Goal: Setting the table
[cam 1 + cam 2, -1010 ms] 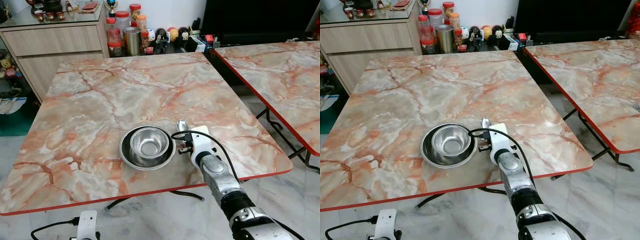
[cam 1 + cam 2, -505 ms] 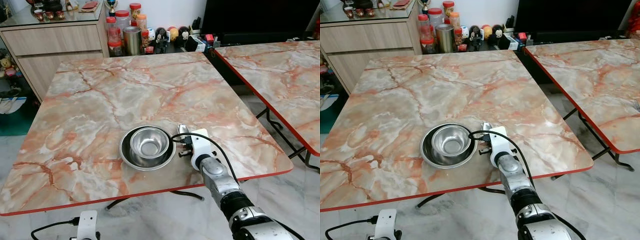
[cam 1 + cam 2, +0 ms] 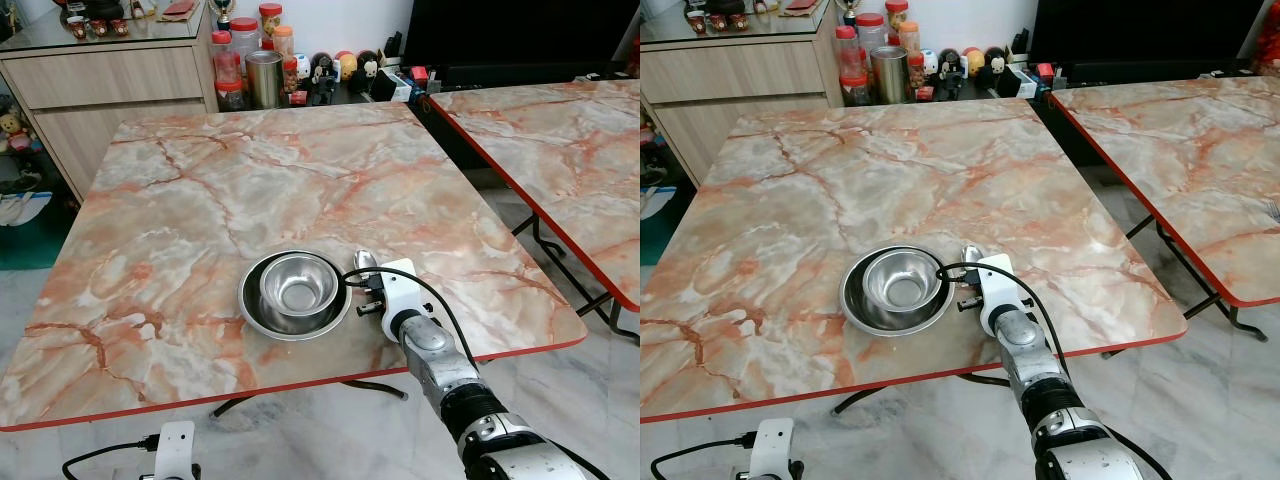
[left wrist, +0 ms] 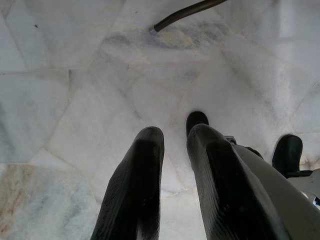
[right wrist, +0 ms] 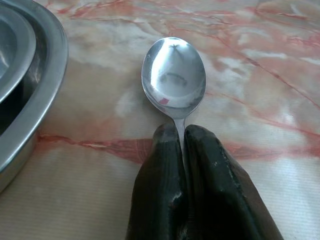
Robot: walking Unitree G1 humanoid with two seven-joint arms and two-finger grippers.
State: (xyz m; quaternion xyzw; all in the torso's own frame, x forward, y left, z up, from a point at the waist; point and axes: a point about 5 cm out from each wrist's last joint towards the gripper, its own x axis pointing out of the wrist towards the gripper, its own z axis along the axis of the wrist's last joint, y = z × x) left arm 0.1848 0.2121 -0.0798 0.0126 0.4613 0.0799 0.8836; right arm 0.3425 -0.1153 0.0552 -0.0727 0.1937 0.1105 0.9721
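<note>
Spoon (image 5: pixel 174 76) handle sits pinched between the two black fingers (image 5: pixel 160 185) of my right gripper (image 5: pixel 180 131), which is closed tight on it just behind the shiny head. The head lies low over the marble counter (image 3: pixel 200 200), pointing away from me, and I cannot tell whether it touches the surface. My landmark is the steel bowl (image 3: pixel 298 284): it is nested inside a wider steel plate (image 3: pixel 252 305), and together they stand toward the near edge of the counter. The spoon is just beside the plate on its right side, close to the rim but apart from it. My right arm reaches up from the near edge, right of the bowl, with its white wrist housing and a black cable looping over it.

My left gripper (image 4: pixel 172 132) hangs idle below the counter edge, left of the bowl and nearer to me, aimed at the pale marble floor (image 4: pixel 75 75); its fingers stand slightly apart with a narrow gap and hold nothing.

Far beyond the bowl, past the counter's far edge, stand jars (image 3: pixel 232 62) with red lids and small figurines (image 3: pixel 335 70), next to a wooden cabinet (image 3: pixel 100 85). Right of the bowl, across a gap, is a second marble table (image 3: pixel 560 150) with a red edge.
</note>
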